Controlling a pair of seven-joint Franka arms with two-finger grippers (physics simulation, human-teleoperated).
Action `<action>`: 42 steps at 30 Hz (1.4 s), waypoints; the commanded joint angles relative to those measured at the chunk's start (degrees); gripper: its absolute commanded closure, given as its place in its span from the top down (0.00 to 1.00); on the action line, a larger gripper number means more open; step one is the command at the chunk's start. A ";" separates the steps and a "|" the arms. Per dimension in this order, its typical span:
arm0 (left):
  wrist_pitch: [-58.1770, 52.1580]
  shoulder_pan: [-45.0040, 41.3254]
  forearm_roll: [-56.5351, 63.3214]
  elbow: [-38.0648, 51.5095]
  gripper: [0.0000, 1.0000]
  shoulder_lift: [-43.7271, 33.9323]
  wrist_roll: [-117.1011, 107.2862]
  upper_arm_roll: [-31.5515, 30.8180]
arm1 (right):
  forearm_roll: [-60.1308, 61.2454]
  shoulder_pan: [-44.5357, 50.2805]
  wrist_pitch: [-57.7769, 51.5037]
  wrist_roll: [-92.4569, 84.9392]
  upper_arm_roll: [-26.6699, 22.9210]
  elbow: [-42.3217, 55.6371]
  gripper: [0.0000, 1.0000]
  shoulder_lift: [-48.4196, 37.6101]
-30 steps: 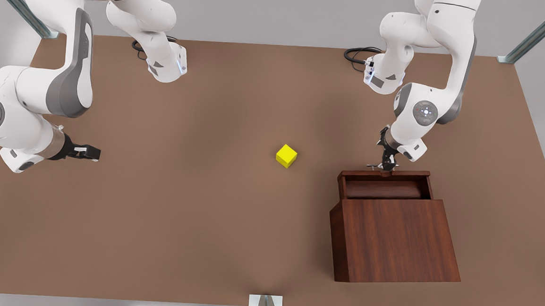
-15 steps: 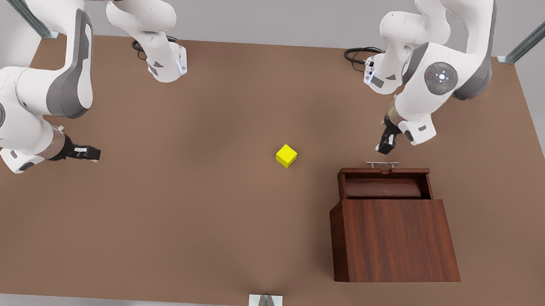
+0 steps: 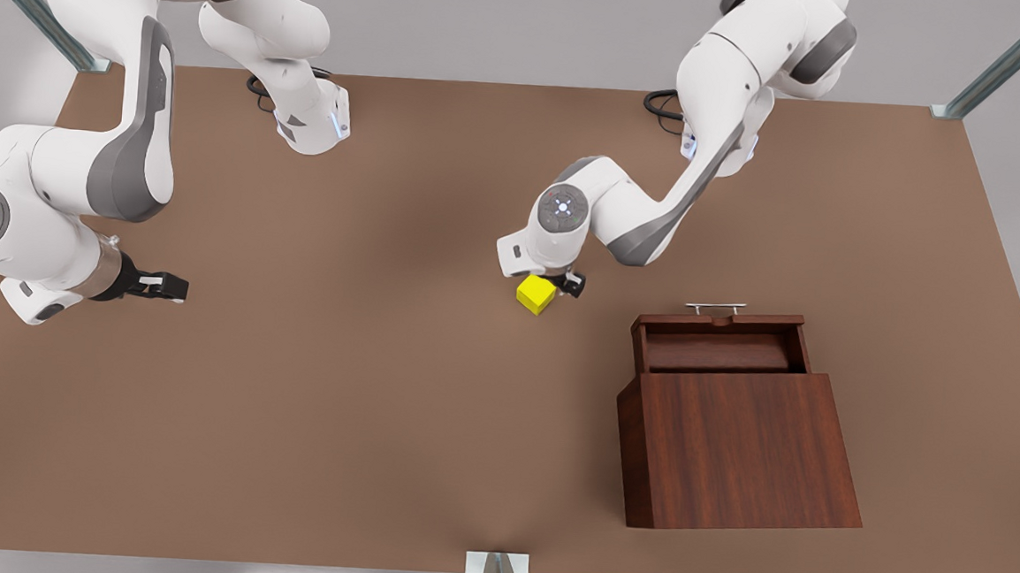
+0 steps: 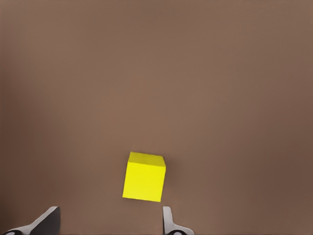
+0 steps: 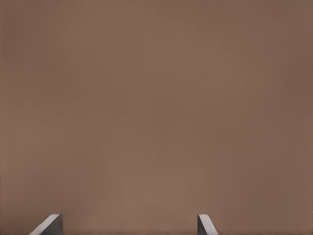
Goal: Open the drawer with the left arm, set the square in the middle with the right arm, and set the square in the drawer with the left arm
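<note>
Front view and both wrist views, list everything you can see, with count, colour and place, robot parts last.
square: one, bright yellow, on the table near its middle, to the front view's left of the box.
drawer: one, reddish-brown, pulled open from the wooden box, silver handle on its front.
table: one, matte brown.
left hand: one, dark fingers open, over the square with the cube not yet between them.
right hand: one, open, waiting at the front view's left over bare table.
</note>
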 commanded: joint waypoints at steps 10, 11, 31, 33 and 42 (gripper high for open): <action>3.79 -1.44 3.30 -2.11 1.00 3.63 0.02 0.00 | -0.02 0.00 0.00 0.00 0.00 0.00 1.00 0.00; 3.79 -1.44 3.30 -2.11 1.00 4.07 0.02 0.00 | -0.02 0.00 0.00 0.00 0.00 0.00 1.00 0.00; 9.41 -3.03 3.48 -5.80 1.00 9.08 0.02 0.70 | -0.02 0.00 -0.09 0.00 0.00 0.00 1.00 0.00; 10.47 -3.03 3.48 -6.33 1.00 9.52 0.02 0.70 | -0.02 0.00 -0.09 0.00 0.00 0.00 1.00 0.00; 12.14 -3.03 3.48 -6.42 1.00 11.98 0.02 0.96 | -0.02 0.00 0.00 0.00 0.00 0.00 1.00 0.17</action>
